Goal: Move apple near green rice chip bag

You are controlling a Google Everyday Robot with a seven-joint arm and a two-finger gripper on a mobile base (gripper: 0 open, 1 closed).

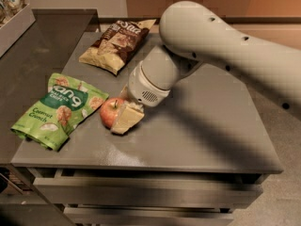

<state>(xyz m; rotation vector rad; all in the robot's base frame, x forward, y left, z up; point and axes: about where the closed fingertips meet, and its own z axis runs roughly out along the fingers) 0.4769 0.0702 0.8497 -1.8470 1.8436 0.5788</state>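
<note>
The red apple with yellowish patches sits on the grey table, just right of the green rice chip bag. The bag lies flat at the table's left front, with white "Coconut Crunch" lettering. My gripper reaches down from the big cream arm and is opening around the apple, one cream finger in front of it, the other hidden behind. The apple is a small gap away from the bag's right edge.
A brown and cream chip bag lies at the back of the table. A light bin stands at the far left on a darker counter. Drawer fronts run below the table's front edge.
</note>
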